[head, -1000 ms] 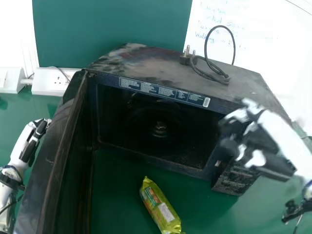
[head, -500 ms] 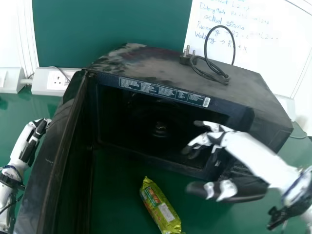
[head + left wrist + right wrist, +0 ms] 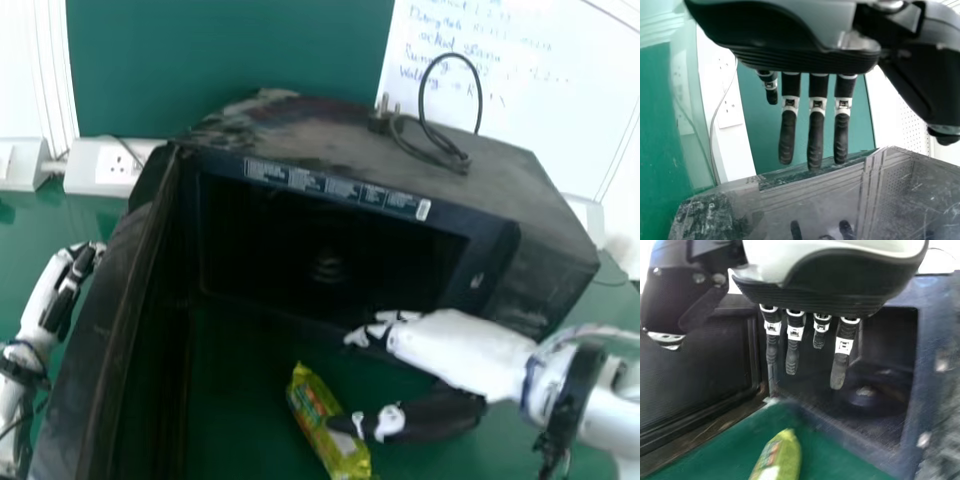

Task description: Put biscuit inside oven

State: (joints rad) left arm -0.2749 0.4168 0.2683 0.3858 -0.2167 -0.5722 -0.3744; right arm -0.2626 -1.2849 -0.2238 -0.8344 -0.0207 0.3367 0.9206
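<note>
- Yellow-green, the biscuit packet (image 3: 335, 440) lies at the lower middle of the head view, on the green tabletop (image 3: 245, 400), outside the oven and in front of its mouth.
- The dusty black oven (image 3: 350, 150) fills much of the centre, its door (image 3: 105, 320) swung wide and running down to the bottom edge, left of the packet. I can make out a round fitting (image 3: 328, 268) on its floor.
- From the right edge, low down, the right hand (image 3: 440, 345) comes across before the oven's lower right corner. Its fingers (image 3: 838, 371) look long and spread apart, thumb well away from them, nothing clamped between.
- In the head view that thumb overlaps the packet's right side; whether it touches, I can't tell.
- Over at the far left, beyond the door, the left hand (image 3: 68, 290) hangs with its fingers (image 3: 815, 142) straight, slightly apart from one another, and gripping nothing.
- Up on the oven's top, toward the right, a black cord (image 3: 422, 100) loops beside its plug (image 3: 381, 118).
- Behind, a white socket strip (image 3: 85, 170) sits at the upper left and a whiteboard (image 3: 550, 100) with handwriting at the upper right.
</note>
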